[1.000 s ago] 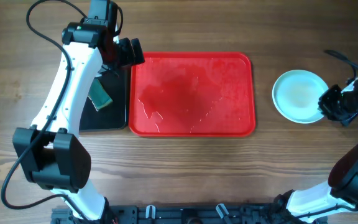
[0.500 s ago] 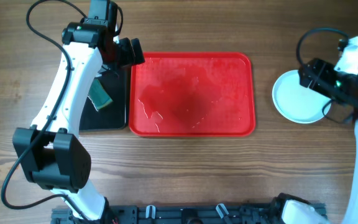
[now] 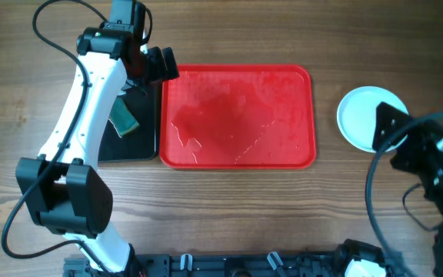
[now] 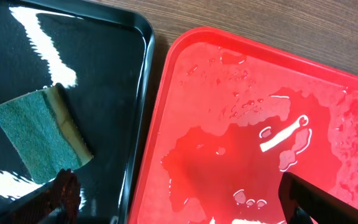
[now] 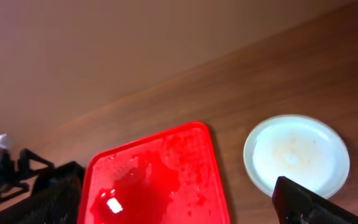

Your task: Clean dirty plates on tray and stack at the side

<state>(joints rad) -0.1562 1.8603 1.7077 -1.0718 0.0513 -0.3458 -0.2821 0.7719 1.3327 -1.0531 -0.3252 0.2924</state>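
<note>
The red tray (image 3: 237, 115) carries no plates, only puddles (image 4: 241, 155). The plates (image 3: 356, 111) sit on the table (image 3: 283, 200) off its right end, just 1 face showing from above. The right gripper (image 5: 173, 202) hangs high above them, fingers apart and empty, and is by far the nearer. The left gripper (image 3: 160, 65), also spread and empty, hovers across the tray near the sponge (image 4: 39, 134).

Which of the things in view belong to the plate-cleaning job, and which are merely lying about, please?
Belong to the job: the red tray, wet and bare of plates; the pale plate on the table to its right, any beneath it hidden; the green sponge.
Just lying about: the black tray, serving only as the sponge's rest.
</note>
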